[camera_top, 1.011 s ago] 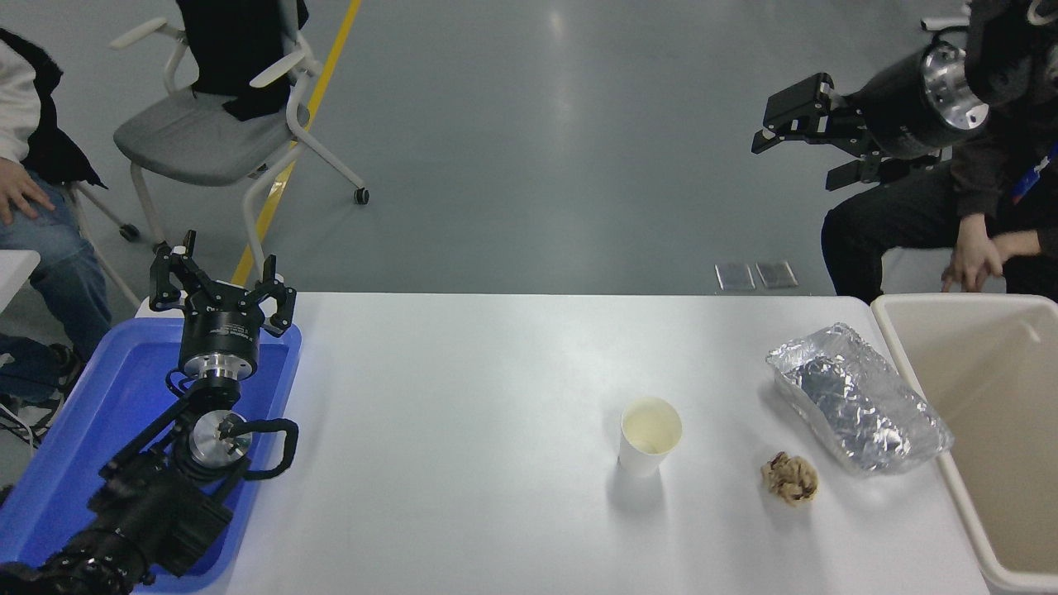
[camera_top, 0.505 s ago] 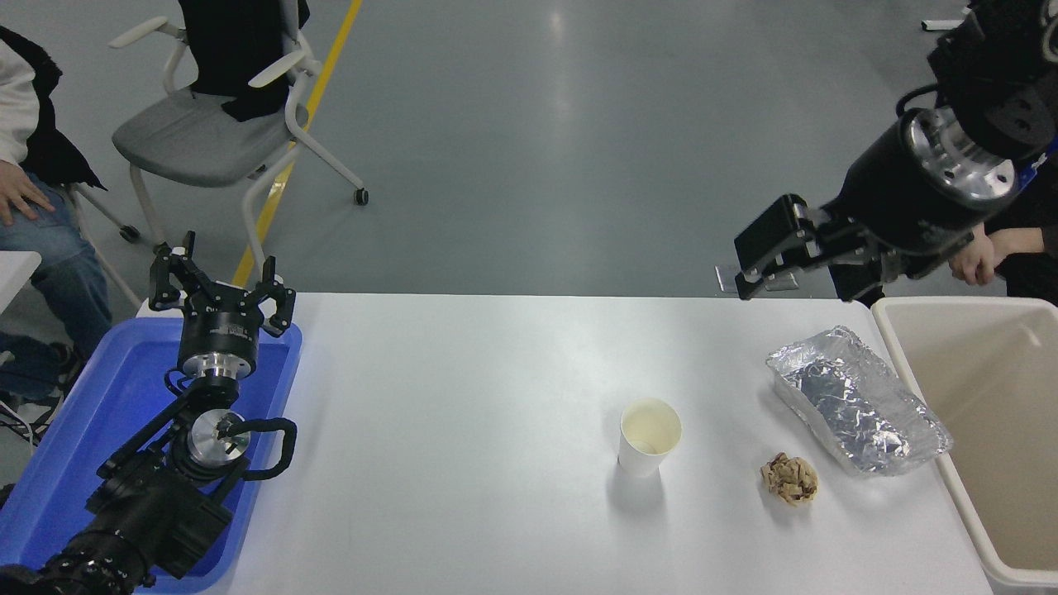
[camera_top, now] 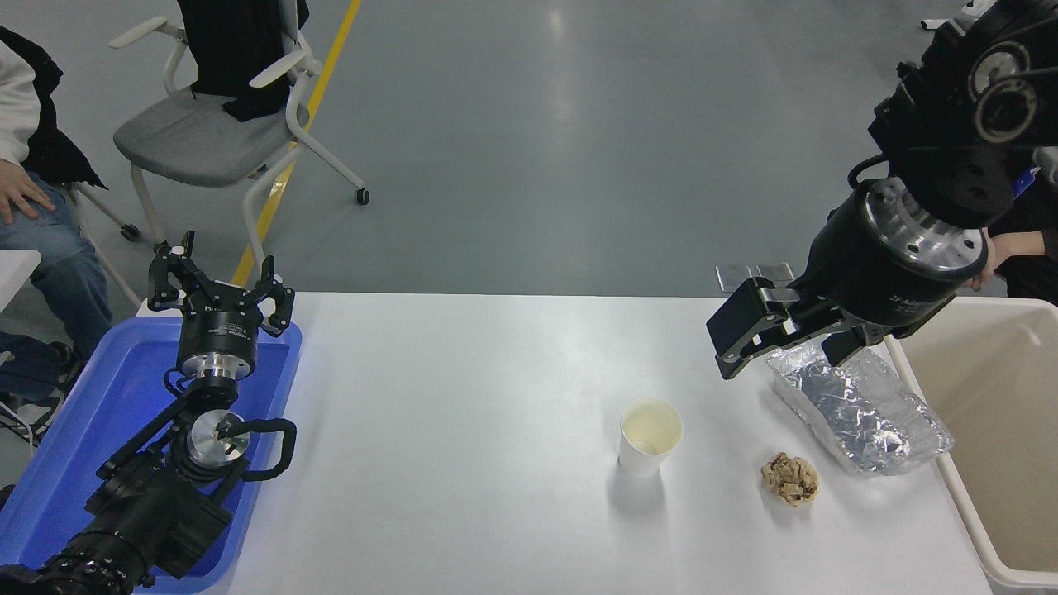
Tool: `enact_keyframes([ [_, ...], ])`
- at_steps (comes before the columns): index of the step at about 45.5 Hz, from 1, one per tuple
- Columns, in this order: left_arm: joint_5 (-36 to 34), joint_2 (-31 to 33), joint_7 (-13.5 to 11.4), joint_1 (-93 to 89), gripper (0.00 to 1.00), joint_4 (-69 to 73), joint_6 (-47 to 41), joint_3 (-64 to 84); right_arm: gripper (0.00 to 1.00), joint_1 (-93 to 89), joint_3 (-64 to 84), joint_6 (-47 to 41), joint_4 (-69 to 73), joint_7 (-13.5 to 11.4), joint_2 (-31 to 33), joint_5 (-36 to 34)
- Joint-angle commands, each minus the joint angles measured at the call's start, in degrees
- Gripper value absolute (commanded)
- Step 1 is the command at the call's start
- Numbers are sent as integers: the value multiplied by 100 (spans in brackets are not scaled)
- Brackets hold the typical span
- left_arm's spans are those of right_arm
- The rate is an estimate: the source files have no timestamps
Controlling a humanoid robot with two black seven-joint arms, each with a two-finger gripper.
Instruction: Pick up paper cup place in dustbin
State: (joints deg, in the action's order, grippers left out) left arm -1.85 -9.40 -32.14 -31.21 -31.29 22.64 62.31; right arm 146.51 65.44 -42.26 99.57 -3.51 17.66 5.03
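Now that your right pincer (camera_top: 781, 343) has moved level from above the floor to high over the foil container (camera_top: 860, 409), it sits much closer to the paper cup (camera_top: 650, 435). Its fingers are spread and hold nothing. The cup stands upright on the bench (camera_top: 463, 430), untouched, left of the brown paper ball (camera_top: 790, 478). The dustbin (camera_top: 984, 413) waits at the right edge. Your left pincer (camera_top: 219, 291) rests spread over the blue tray (camera_top: 74, 430).
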Motion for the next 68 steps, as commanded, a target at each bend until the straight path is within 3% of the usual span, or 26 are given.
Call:
enact_keyframes([
  [1, 0, 17, -2, -8, 99, 0, 4, 0, 100, -183, -14, 235, 43, -1, -105, 33],
  [14, 0, 17, -2, -8, 99, 0, 4, 0, 100, -1273, -163, 1026, -736, -9, -421, 69],
  [28, -17, 17, -20, 0, 99, 0, 4, -9, 100, -2750, -787, 1158, -2248, -9, -1766, -46],
  [45, -17, 17, -20, 0, 99, 0, 4, -9, 100, -3673, -1262, 1141, -3514, -18, -1766, -204],
  [68, -17, 17, -20, 0, 99, 0, 4, 0, 100, -4314, -1376, 1176, -3980, -27, -1766, -204],
])
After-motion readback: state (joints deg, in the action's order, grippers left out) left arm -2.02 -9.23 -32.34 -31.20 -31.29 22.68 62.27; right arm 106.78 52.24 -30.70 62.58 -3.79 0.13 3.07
